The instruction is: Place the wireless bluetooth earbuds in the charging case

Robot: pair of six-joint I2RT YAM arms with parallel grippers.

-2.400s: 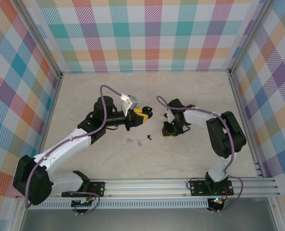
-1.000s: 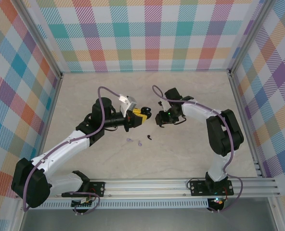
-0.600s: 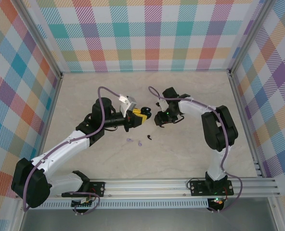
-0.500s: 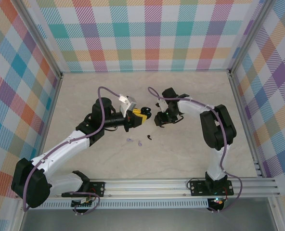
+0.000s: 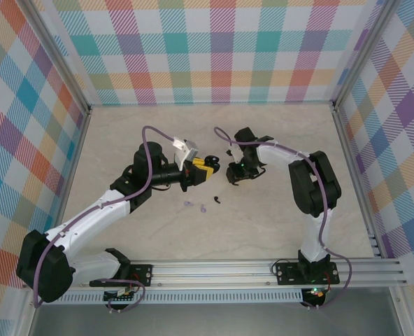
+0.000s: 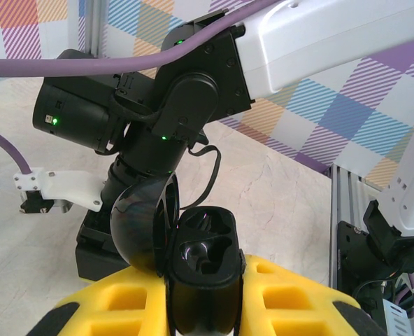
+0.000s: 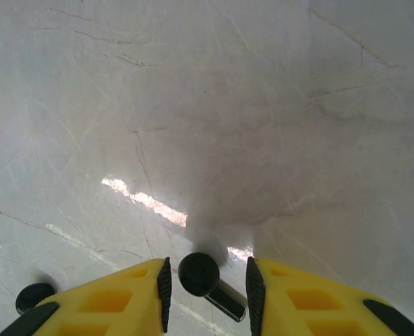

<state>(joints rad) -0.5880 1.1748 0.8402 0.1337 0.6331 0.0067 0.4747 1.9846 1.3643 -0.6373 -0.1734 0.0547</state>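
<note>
- The left gripper [image 5: 207,168] is clamped on the case [image 6: 201,280], its yellow fingers [image 6: 291,297] pressed against both sides of the base.
- The case is black and held off the table [image 5: 277,210]. Its round lid [image 6: 140,227] is swung open to one side, and the dark wells in the base are showing.
- The right gripper [image 7: 207,287] hangs just beside the case, on its right in the top view and behind its open lid in the left wrist view.
- A black bud [image 7: 201,276] sits between the right gripper's yellow fingers [image 7: 123,301], round head up and stem slanting towards one pad. The jaws stand a little apart with a thin gap beside the head. They do not grip the bud yet.
- A second black bud [image 5: 217,199] lies on the table near the case, on the side towards the arm bases.
- One lavender bud [image 5: 188,204] and another lavender bud [image 5: 203,208] lie close together on the table, also on the bases' side of the case and just left of the second black bud.
</note>
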